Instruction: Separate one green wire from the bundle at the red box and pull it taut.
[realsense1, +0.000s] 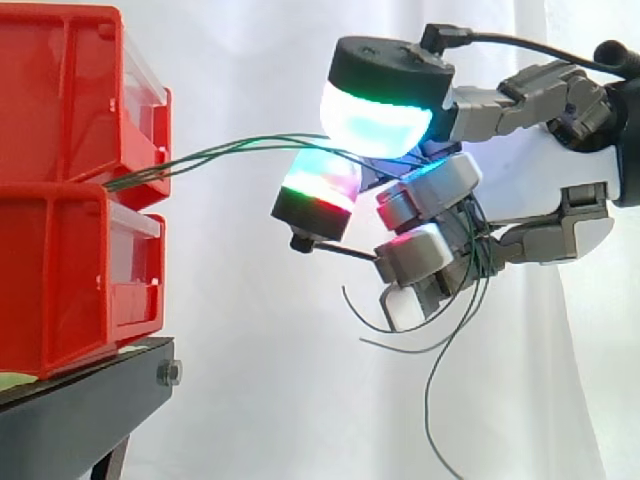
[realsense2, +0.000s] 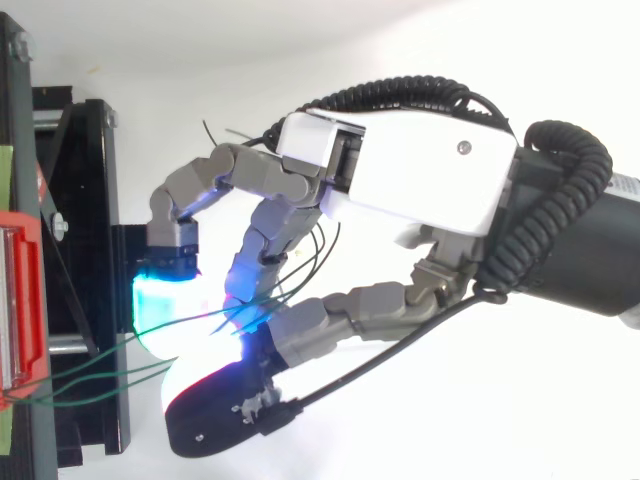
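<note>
Two red bins (realsense1: 60, 90) are stacked at the left, and a bundle of thin green wires (realsense1: 230, 150) comes out from between them. The wires run right in a shallow arc, close together, into my hand (realsense1: 560, 170). The fingers are curled, and the wires pass between a big cyan-glowing fingertip pad (realsense1: 375, 120) above and a smaller green-and-red pad below. Behind the fingers the loose wire ends (realsense1: 432, 400) hang down in curls. From above, the green wires (realsense2: 100, 365) stretch from the red bin (realsense2: 20, 300) to the glowing pads of the hand (realsense2: 420, 170).
The bins stand on a black stand (realsense1: 80, 410), whose frame (realsense2: 85, 200) lies just left of the fingertips. A white curtain hangs behind. Open space lies to the right of the bins.
</note>
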